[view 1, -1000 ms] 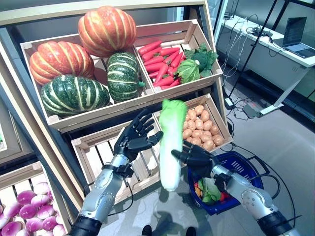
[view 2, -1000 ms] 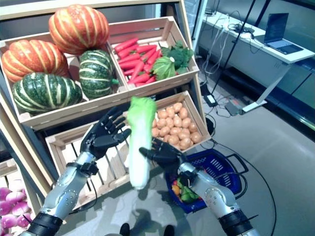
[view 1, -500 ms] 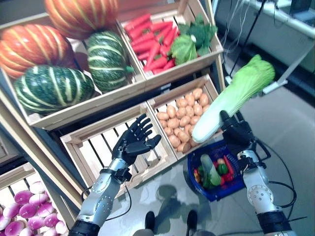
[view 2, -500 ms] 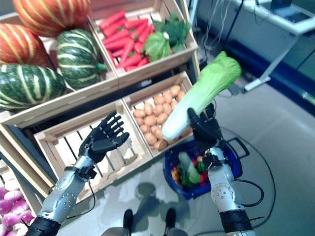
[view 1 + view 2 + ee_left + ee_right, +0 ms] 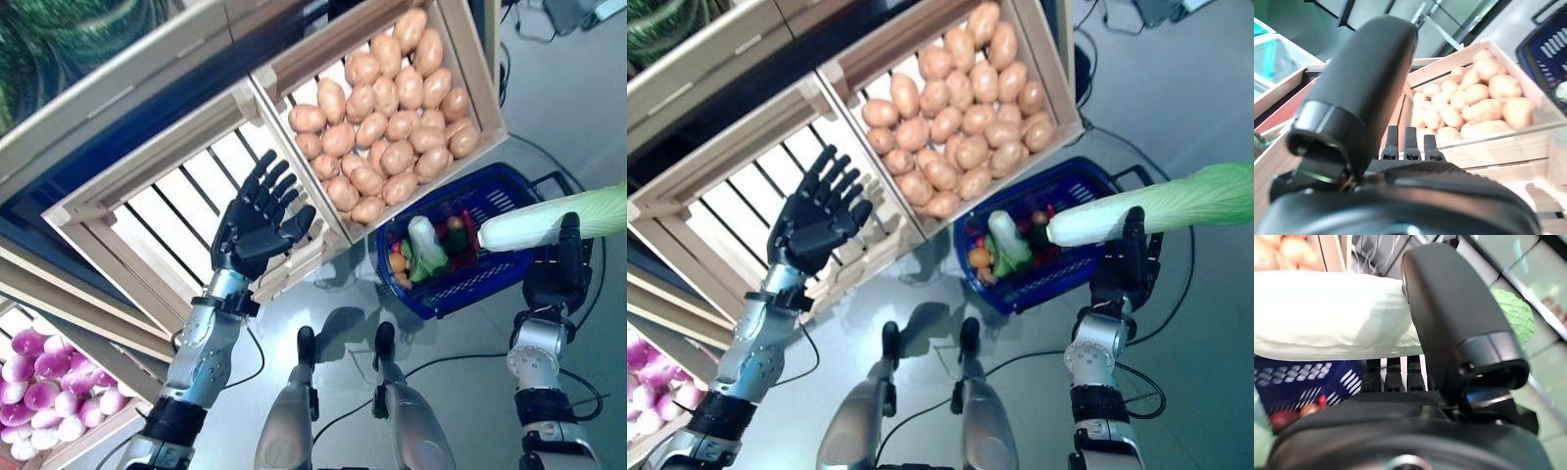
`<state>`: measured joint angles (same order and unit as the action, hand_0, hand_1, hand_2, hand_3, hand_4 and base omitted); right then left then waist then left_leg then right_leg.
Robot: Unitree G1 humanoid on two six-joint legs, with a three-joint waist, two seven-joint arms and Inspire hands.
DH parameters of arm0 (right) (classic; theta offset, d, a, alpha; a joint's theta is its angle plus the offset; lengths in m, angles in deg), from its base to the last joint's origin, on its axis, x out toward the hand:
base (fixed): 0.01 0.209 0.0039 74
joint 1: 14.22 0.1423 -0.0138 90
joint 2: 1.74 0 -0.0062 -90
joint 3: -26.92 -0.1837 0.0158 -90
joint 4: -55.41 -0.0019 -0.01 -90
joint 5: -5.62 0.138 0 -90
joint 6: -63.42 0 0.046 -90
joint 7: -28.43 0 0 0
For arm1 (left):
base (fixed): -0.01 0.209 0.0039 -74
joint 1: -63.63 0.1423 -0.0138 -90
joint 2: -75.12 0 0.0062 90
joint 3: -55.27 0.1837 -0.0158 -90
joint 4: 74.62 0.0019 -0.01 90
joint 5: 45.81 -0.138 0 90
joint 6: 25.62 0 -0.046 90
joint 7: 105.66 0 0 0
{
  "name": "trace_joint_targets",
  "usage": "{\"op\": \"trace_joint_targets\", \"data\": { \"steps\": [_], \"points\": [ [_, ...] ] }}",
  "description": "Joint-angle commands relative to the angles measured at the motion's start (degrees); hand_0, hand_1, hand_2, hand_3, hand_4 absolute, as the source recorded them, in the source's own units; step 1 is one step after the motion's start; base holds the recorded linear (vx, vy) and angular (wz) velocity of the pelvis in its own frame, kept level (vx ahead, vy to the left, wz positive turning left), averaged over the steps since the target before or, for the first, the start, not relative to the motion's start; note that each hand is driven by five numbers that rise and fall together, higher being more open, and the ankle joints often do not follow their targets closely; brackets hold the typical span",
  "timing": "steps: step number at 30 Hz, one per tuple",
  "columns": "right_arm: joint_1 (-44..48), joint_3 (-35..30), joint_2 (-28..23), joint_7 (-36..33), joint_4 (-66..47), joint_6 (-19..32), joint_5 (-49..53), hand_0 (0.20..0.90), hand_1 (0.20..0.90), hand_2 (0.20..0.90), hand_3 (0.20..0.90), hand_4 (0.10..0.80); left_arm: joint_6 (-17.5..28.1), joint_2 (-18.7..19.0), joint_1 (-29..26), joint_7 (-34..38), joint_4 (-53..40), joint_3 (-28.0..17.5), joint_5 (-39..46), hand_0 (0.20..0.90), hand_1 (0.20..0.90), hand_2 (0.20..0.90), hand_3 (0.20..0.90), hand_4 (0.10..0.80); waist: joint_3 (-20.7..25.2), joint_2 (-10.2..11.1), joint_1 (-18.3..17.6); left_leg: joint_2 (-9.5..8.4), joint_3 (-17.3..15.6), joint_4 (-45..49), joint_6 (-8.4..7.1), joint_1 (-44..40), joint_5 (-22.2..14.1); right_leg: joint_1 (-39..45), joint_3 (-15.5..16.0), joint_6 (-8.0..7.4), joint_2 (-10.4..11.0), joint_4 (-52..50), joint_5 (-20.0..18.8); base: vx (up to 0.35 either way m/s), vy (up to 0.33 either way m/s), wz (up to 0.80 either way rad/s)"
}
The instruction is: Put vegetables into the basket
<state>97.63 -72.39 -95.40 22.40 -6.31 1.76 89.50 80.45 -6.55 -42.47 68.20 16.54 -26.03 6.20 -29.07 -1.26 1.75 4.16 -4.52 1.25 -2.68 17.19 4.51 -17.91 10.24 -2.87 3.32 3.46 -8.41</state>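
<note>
The napa cabbage is now being carried by the right hand, thumb and fingers curled round its smooth white stem, over the blue mesh basket; a second ago it was upright between both hands. Drop-off is judged next. The left hand is being kept spread and empty by the slatted wooden crate. Rounded potatoes lie at the top middle.

The basket stood on the floor, just before the crate of potatoes and to its right. Several vegetables lay inside the basket. The cabbage lay across the right hand, above the basket's right edge. Left of the potatoes was a slatted crate, and the left hand was before it. Radishes lay at the far lower left.
</note>
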Motion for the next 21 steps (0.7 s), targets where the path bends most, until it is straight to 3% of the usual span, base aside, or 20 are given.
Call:
{"op": "trace_joint_targets", "data": {
  "steps": [1,9,14,21],
  "points": [
    [6.3,-2.7,-5.0,-0.3,-5.2,8.7,-0.1,0.3,0.3,0.3,0.3,0.4,8.4,2.3,-6.0,-1.9,-7.7,-0.9,-0.9,0.9,0.9,0.9,0.9,0.8,-0.7,0.4,0.8,-2.26,3.1,7.2,-2.2,8.7,-1.1,-3.7,2.5,-0.58,0.4,-12.8,7.3,-0.101,-0.034,0.07],
    [12.3,-2.2,-7.3,-2.1,-0.8,6.4,-0.7,0.3,0.3,0.3,0.3,0.4,8.6,2.7,-11.4,-1.8,-9.3,-0.1,-0.5,0.9,0.9,0.9,0.9,0.8,-0.7,0.0,1.8,-4.25,4.4,15.6,-1.16,20.5,-2.5,-16.2,2.4,-0.39,2.5,-21.7,8.1,-0.081,-0.049,0.1],
    [16.6,-1.3,-8.7,-4.6,3.5,3.7,-3.9,0.3,0.3,0.3,0.3,0.4,9.5,2.5,-14.9,-2.5,-9.5,0.2,0.0,0.9,0.9,0.9,0.9,0.8,-0.7,-0.4,2.5,-4.39,4.5,21.1,-0.74,25.7,-4.7,-22.8,1.9,-0.87,4.8,-28.3,9.9,-0.039,-0.039,0.1],
    [22.5,1.0,-10.5,-9.5,10.4,0.3,-10.0,0.3,0.3,0.3,0.3,0.4,8.0,2.0,-18.6,-2.1,-8.7,1.3,1.1,0.9,0.9,0.9,0.9,0.8,-0.7,-0.4,3.1,-4.64,5.3,26.8,-0.53,34.6,-5.5,-31.9,0.7,-0.24,5.0,-33.7,10.2,-0.003,-0.087,0.11]
  ]
}}
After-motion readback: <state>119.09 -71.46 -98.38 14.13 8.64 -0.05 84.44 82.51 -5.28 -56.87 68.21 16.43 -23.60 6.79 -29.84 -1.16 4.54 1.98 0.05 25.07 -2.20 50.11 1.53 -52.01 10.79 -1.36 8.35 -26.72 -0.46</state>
